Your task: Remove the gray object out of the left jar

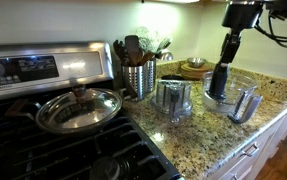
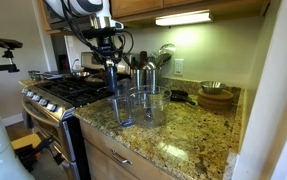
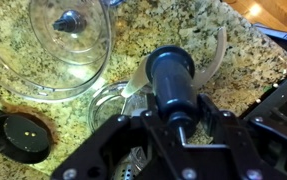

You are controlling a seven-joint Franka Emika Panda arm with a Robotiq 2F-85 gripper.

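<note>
My gripper [image 1: 228,48] is shut on the gray object [image 1: 223,76], a food processor blade with a dark hub that I hold upright. Its lower end hangs at the rim of the left jar [image 1: 215,100], the wide clear bowl; I cannot tell whether the tip is still inside. In an exterior view the gripper [image 2: 110,55] holds the blade [image 2: 113,82] above the clear containers [image 2: 148,102]. In the wrist view my fingers [image 3: 173,118] clamp the blade's dark hub [image 3: 171,80]. A wide clear bowl [image 3: 33,50] lies up-left of it, and a curved blade [image 3: 219,52] shows at its far end.
A narrower clear jar with gray innards [image 1: 173,98] stands beside the bowl. A steel utensil holder [image 1: 138,78], a lidded pan [image 1: 78,108] on the stove and a steel bowl on round wooden boards [image 1: 194,69] stand nearby. A black disc [image 3: 18,135] lies on the granite.
</note>
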